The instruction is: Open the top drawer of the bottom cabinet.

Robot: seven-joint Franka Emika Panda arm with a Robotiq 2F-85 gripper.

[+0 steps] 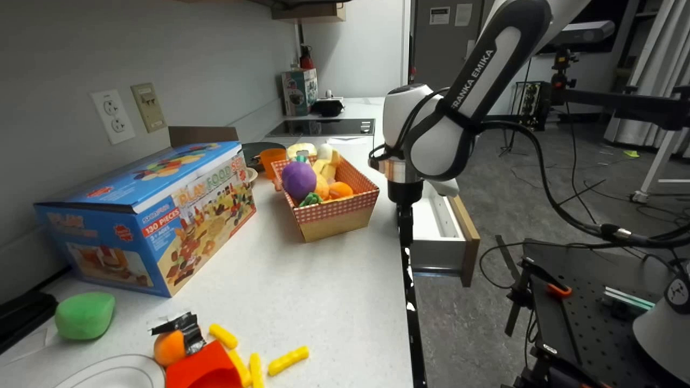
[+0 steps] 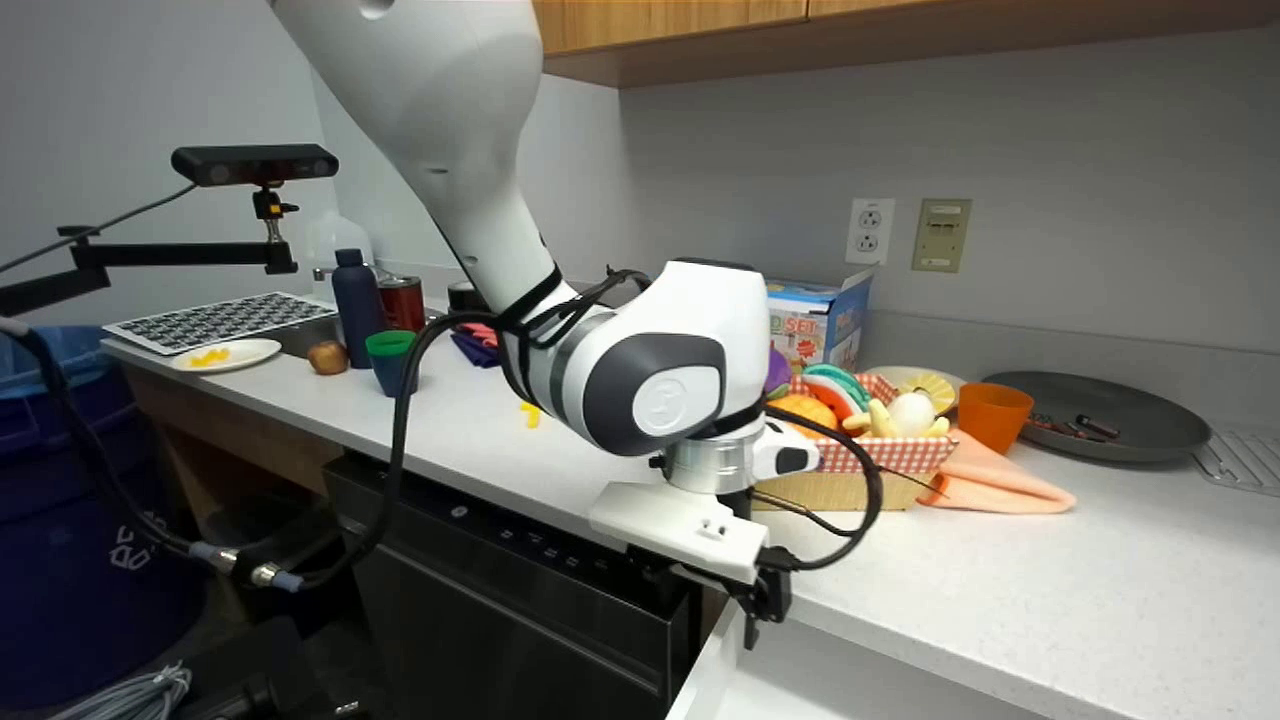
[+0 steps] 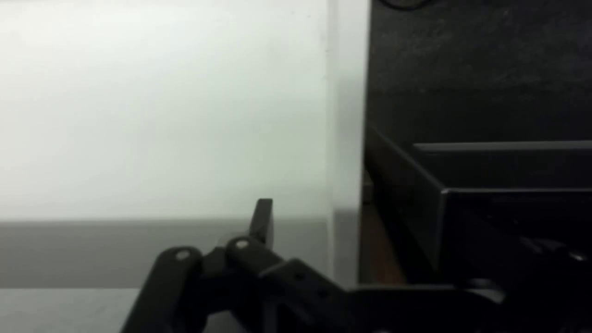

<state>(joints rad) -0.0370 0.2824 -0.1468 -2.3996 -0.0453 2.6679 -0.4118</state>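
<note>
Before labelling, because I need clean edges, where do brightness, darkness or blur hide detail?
Wrist view: the top drawer has a bright, nearly featureless inside, the fingers are dark and slightly blurred, the black appliance shows little detail; in an exterior view, space beside the blue bin is nearly black; in an exterior view, the play food box has legible large print.

This looks like a kitchen and a robotics lab in one. The kitchen shows in the long white counter [image 1: 339,291] with its flat black cooktop [image 1: 318,128], the frying pan [image 2: 1150,432], the wooden wall cabinet [image 2: 670,20] and a dark appliance front [image 2: 510,600]; the lab, in the robot arm [image 2: 470,170], the camera [image 2: 255,166] on a boom [image 2: 180,257] and the black-and-white patterned board [image 2: 220,322].
</note>
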